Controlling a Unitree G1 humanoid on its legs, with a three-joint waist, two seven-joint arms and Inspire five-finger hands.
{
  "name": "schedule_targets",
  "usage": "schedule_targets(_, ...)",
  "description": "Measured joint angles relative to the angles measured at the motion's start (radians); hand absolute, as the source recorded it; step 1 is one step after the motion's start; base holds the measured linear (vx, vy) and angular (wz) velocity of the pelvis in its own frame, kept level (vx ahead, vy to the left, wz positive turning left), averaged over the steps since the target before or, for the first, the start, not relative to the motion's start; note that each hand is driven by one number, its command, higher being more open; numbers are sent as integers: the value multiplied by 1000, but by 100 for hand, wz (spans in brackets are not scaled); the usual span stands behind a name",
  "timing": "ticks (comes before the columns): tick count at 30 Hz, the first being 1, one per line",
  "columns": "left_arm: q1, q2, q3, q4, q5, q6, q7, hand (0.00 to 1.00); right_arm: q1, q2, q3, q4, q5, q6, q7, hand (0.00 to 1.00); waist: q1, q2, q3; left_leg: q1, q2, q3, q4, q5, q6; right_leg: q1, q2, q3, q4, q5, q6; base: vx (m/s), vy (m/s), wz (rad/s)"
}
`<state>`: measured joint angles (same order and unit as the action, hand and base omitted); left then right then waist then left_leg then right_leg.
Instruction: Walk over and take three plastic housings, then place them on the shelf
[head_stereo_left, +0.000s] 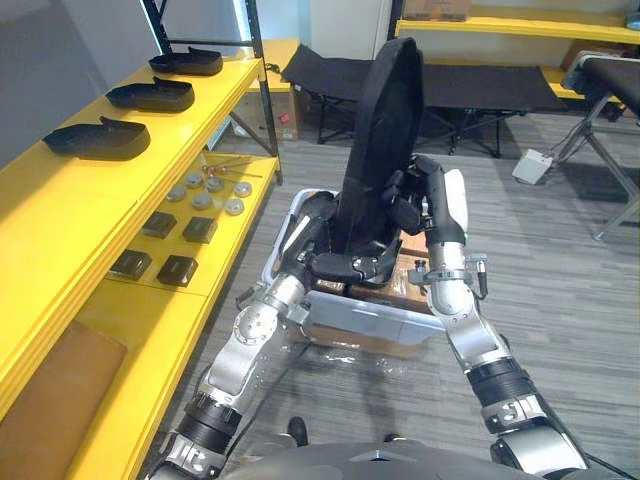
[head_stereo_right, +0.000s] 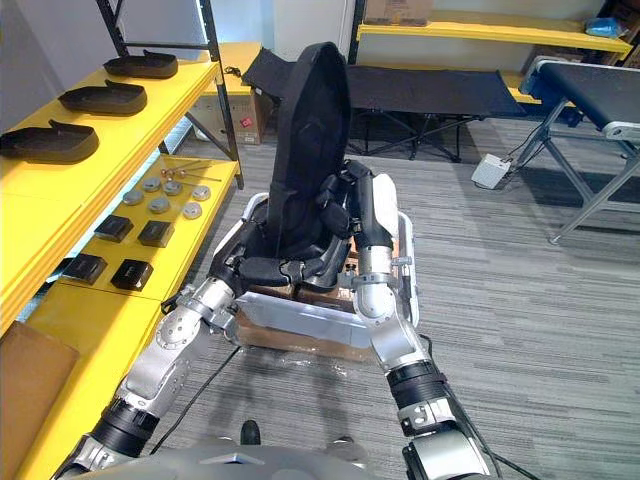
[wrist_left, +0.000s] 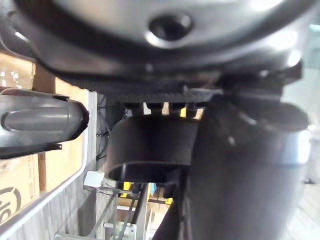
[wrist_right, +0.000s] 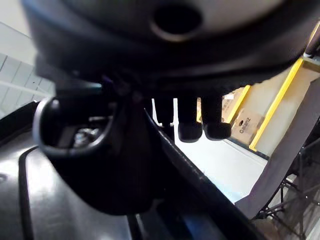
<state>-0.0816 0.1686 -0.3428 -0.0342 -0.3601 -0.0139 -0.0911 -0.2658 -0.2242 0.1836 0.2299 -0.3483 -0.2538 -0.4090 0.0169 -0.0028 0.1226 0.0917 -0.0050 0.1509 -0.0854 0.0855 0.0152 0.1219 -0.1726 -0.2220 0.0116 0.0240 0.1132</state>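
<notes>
**Tall black housing held upright over the bin by the right hand**

We see the plastic housing (head_stereo_left: 385, 130), a long black shell, standing nearly upright with its narrow end up, directly above the white bin (head_stereo_left: 372, 318). Only the right hand holds it. The left hand (head_stereo_left: 335, 262) is at the shell's lower end, just over the bin's near rim, with its fingers spread open. The right hand (head_stereo_left: 425, 200) grips the shell's right edge higher above the bin. In the right wrist view its fingers (wrist_right: 192, 122) hook over that edge and the thumb presses the other face, so the edge is clamped between them.

The bin sits on a cardboard box (head_stereo_left: 365, 345) on the grey floor. To the left of the bin runs the yellow shelf (head_stereo_left: 60, 230). On its top level, three more housings (head_stereo_left: 98, 138) lie in a row, each apart from the next. On the lower level, nearer the bin, lie a cluster of metal discs (head_stereo_left: 205, 192) and four small black blocks (head_stereo_left: 180, 245). Beyond the bin, further back in the room, stands a black folding cot (head_stereo_left: 470, 90).
</notes>
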Motion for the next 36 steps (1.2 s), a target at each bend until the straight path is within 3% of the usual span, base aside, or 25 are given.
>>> schedule_targets(4, 0, -2, 1, 0, -32, 0, 28, 100, 1, 9, 16, 12, 4, -15, 10, 0, 4, -7, 0, 0, 0, -1, 0, 0, 0, 0, 0, 0, 1, 0, 0, 0, 0, 0)
schedule_targets(5, 0, -2, 1, 0, -32, 0, 37, 0, 1, 10, 16, 13, 7, -16, 10, 0, 5, -8, 0, 0, 0, -1, 0, 0, 0, 1, 0, 0, 1, 0, 0, 0, 0, 0)
schedule_targets(14, 0, -9, 8, 58, -110, 0, 75, 0, 32, 37, 23, 64, 20, -34, 6, 0, 5, -33, -10, 1, 0, -5, -3, 1, -2, 2, -1, -1, 2, 0, -1, 0, 0, 0)
schedule_targets(19, 0, -27, 83, 108, -155, 15, 127, 0, 76, 42, 59, 63, 21, -101, 3, 0, -1, -33, -10, 1, 1, -6, -3, -2, -7, 2, 0, -2, 3, -1, -2, 0, 0, 0)
schedule_targets(26, 1, -11, 74, 113, -310, 41, 116, 0, 78, 86, 76, 61, 51, -114, -17, 0, 4, -54, -9, -4, -1, -12, -2, -2, -7, 2, -2, -8, 3, -2, -3, 0, 0, 3)
schedule_targets(27, 1, -11, 71, 113, -315, 41, 115, 0, 82, 86, 76, 60, 51, -120, -21, 100, 3, -59, -10, -4, -1, -12, -2, -2, -7, 2, -3, -8, 3, -2, -3, 0, 0, 0)
schedule_targets(36, 1, -11, 33, 113, -337, 28, 115, 0, 134, 71, 106, 20, 61, -140, -43, 100, -5, -63, -9, -5, 0, -11, 0, -5, -10, 1, -3, -7, 3, -7, -11, 0, 0, 0)
